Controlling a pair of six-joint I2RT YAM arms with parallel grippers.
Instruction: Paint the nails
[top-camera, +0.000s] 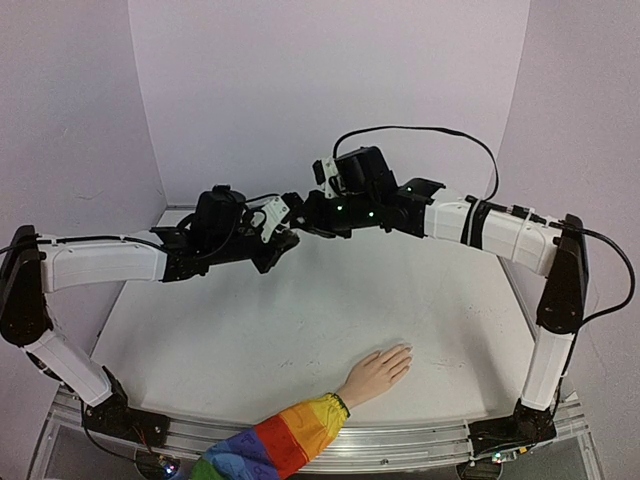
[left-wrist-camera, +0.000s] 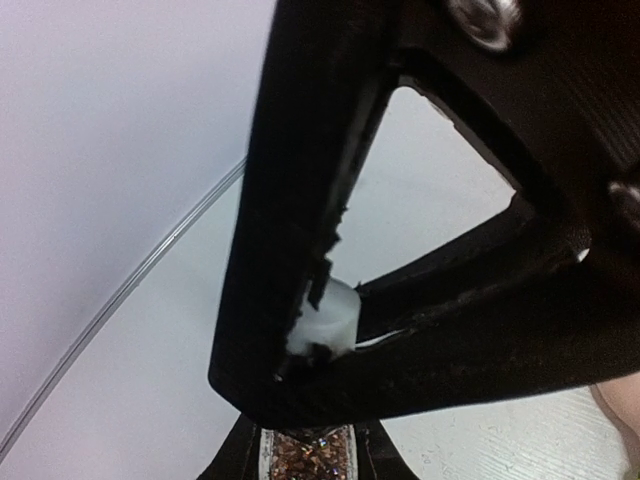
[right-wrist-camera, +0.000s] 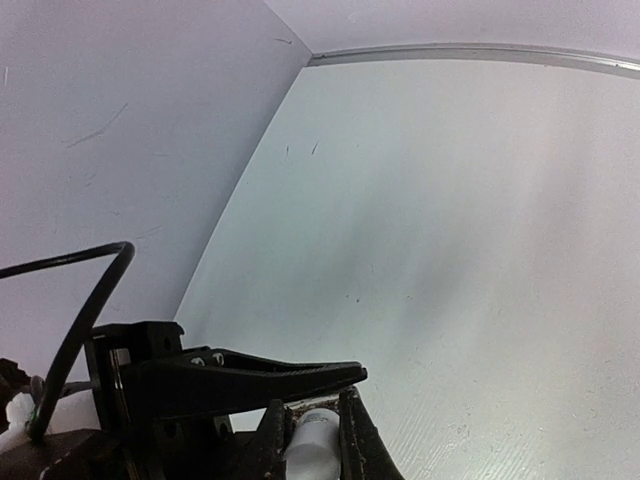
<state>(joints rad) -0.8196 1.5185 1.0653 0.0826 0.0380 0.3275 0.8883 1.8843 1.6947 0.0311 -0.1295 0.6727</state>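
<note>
Meeting tip to tip above the middle of the white table (top-camera: 250, 330), the two arms reach in from either side and hang well above the surface. The left gripper (left-wrist-camera: 308, 445) has its fingers pressed onto a small bottle (left-wrist-camera: 308, 460) with a brown glittery fill, seen at the bottom edge of its wrist view. The right gripper (right-wrist-camera: 312, 415) pinches a white cap (right-wrist-camera: 312, 448) between its black fingers; the same cap shows in the left wrist view, directly above the bottle. Whether cap and bottle are joined or apart I cannot tell. The nails (top-camera: 404, 352) sit at the fingertips of a small flesh-coloured hand (top-camera: 378, 372) lying flat near the table's front edge, fingers pointing up and right, well below and apart from both grippers. Its rainbow-striped sleeve (top-camera: 285, 440) runs off toward the bottom left.
</note>
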